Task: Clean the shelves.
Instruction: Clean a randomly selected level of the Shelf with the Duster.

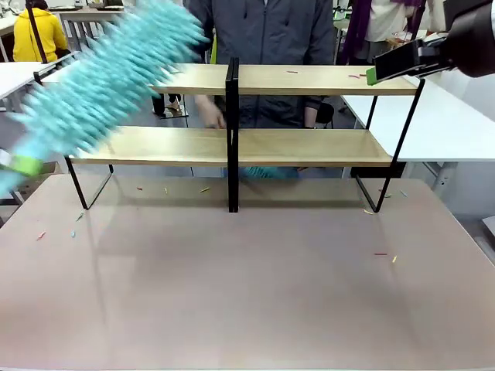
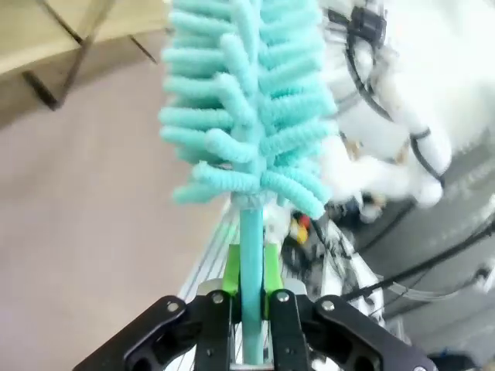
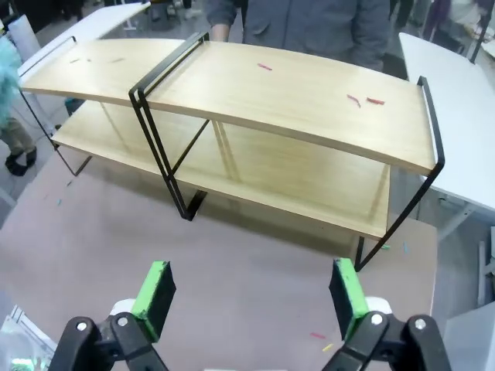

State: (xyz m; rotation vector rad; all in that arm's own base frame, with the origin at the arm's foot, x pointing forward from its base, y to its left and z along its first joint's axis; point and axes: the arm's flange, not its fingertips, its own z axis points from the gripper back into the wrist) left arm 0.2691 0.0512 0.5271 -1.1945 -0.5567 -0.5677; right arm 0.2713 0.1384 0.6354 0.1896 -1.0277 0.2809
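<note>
The shelves (image 1: 309, 79) stand across the far half of the brown table, two light wooden boards in a black frame with a central post. My left gripper (image 2: 250, 270) is shut on the teal handle of a fluffy teal duster (image 2: 247, 116). In the front view the duster (image 1: 108, 77) is blurred, slanting up from the left edge over the left end of the shelves. My right gripper (image 3: 251, 297) is open and empty, looking down on the shelves (image 3: 286, 93) from in front of their right end. It hovers beside the top board's right end (image 1: 387, 66). Small red scraps (image 3: 363, 100) lie on the top board.
A person in a grey jacket (image 1: 271, 39) stands behind the shelves, one hand (image 1: 209, 116) low behind them. Small coloured scraps (image 1: 380, 253) dot the brown tabletop (image 1: 247, 294). White tables (image 1: 448, 124) flank both sides. Something teal (image 1: 267, 172) shows below the lower board.
</note>
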